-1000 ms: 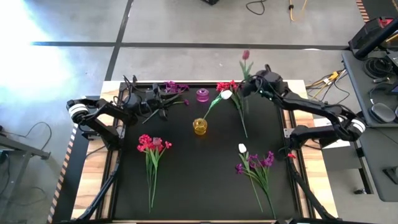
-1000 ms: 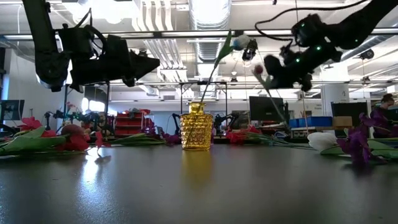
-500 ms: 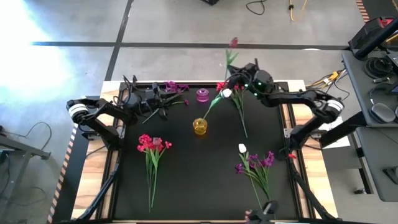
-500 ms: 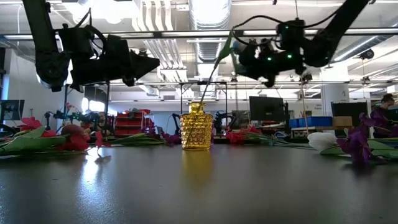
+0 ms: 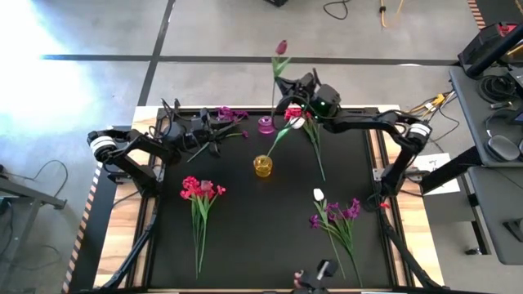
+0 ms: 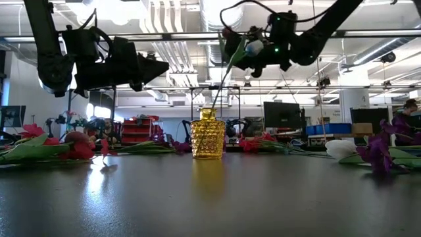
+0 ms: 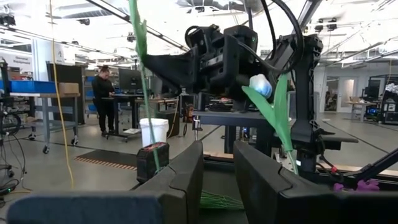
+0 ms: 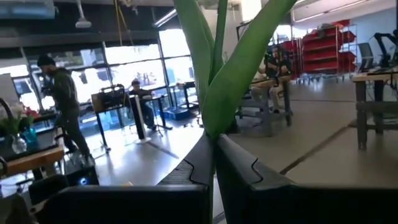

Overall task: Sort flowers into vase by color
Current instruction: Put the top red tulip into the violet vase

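A dark-red-budded, green-stemmed flower (image 5: 280,47) is clamped in the right claw (image 5: 288,102) above the pink glass vase (image 5: 266,125) at the black surface's (image 5: 261,229) 12 o'clock edge; the left claw (image 5: 219,131) is parked at 10 o'clock, its fingers narrowly parted.

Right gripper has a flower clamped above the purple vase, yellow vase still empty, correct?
Not quite. The yellow vase is not empty: the high view shows a white-bloomed flower standing in it. The right gripper does clamp a dark pink flower above the purple vase.

A green flower stem (image 8: 214,68) with broad leaves is pinched between the right gripper (image 8: 214,146) fingers; people are seen beyond the stem.
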